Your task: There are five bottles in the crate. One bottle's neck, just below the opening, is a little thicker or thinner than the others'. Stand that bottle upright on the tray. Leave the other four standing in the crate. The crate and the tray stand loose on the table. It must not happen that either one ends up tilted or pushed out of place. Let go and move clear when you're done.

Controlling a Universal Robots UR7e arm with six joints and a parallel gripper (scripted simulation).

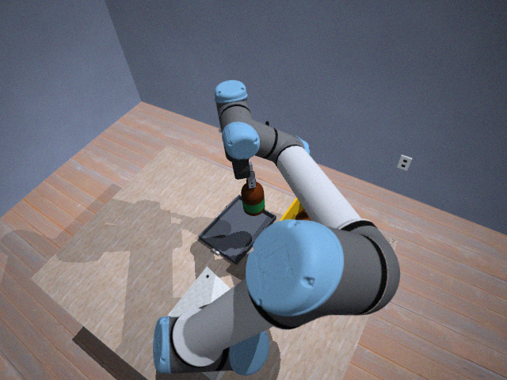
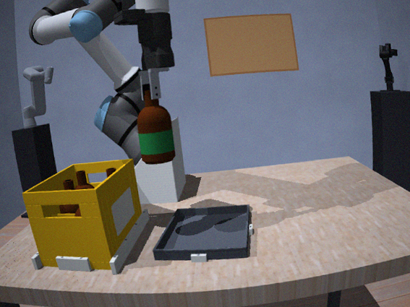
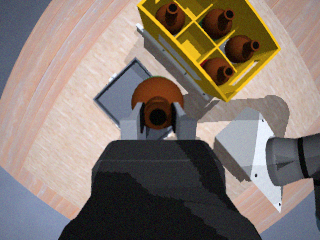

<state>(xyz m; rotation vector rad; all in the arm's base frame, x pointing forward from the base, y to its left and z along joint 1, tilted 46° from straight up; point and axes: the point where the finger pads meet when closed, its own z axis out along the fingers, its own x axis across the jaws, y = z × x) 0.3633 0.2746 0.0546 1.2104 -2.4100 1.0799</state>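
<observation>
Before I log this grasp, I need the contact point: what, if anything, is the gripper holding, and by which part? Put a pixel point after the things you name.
The gripper (image 1: 251,180) (image 2: 150,91) (image 3: 157,112) holds a brown bottle with a green band (image 1: 253,200) (image 2: 155,132) (image 3: 158,90) by its neck.

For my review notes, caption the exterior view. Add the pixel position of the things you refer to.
Gripper (image 2: 150,93) holds bottle (image 2: 155,133) upright in the air; crate (image 2: 68,232) and tray (image 2: 209,237) below.

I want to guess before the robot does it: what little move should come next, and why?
Probably carry the held bottle sideways over the tray's middle, because it hangs upright above, off toward one edge.
</observation>
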